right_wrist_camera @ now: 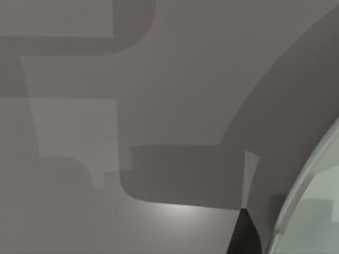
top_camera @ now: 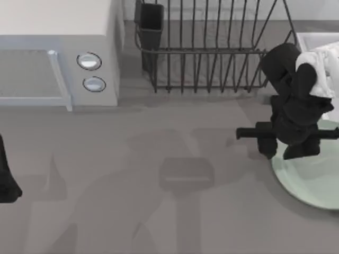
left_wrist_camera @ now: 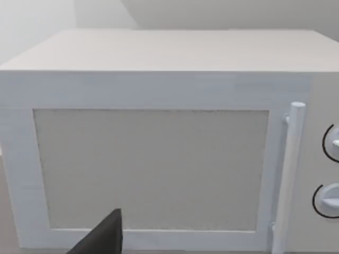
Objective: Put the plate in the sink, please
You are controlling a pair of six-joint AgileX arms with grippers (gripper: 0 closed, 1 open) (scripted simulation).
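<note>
**A:** Right gripper (top_camera: 288,151) hangs over the far-left rim of the plate (top_camera: 312,180), which lies flat on the table (top_camera: 159,211) at the right side, just in front of the sink (top_camera: 310,39).

**B:** So how should it take the rim?

**A:** My judgement: drop one finger outside the edge and one inside, low enough to catch the shallow raised rim, then close squarely (a smooth plate would likely slip from a shallow bite). The dish rack (top_camera: 212,53) stands near, so the lift should clear it.

**B:** How wide is it open?

**A:** I cannot tell; the arm's body hides the fingers from above. In the right wrist view one dark fingertip (right_wrist_camera: 244,233) sits just beside the plate's edge (right_wrist_camera: 312,211), apparently holding nothing.

**B:** And the left?

**A:** Left gripper (top_camera: 8,180) is parked at the table's left edge, facing the microwave (left_wrist_camera: 159,159).
</note>
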